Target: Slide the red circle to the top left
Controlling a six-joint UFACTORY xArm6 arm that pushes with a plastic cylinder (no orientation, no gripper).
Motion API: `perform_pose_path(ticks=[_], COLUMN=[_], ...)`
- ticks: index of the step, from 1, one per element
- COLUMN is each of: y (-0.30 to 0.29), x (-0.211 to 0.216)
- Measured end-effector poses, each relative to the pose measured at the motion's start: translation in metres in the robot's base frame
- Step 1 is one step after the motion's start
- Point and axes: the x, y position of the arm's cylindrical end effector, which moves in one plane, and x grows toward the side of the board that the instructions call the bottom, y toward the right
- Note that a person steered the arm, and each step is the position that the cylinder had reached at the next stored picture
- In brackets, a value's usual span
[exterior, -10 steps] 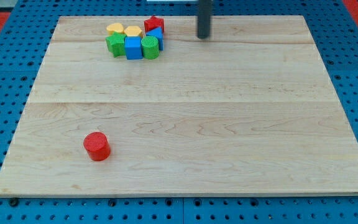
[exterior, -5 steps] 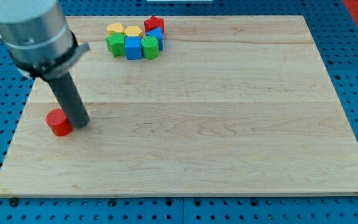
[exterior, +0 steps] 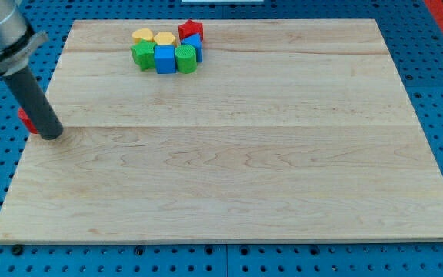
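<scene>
Camera view: my tip (exterior: 51, 135) sits at left edge of surface (exterior: 244, 154), touching red circle (exterior: 26, 119), mostly hidden behind rod. No jaws on end effector, just a rod. Circle approx mid-left; needs pushing up to top-left corner.

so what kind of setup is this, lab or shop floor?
Looks like a lab tabletop pushing rig: a wooden board on a blue perforated base, small coloured blocks clustered at the view's top, and my tip beside a mostly hidden red block at the left edge.
</scene>
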Motion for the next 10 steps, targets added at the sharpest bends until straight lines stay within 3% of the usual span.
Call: perform_pose_path(ticks=[1,2,4,5,7,10], y=[-0.046,-0.056,-0.02,-0.006,0.039,0.04], x=[0.041,0.012,-0.096,-0.079,-0.087,-0.216])
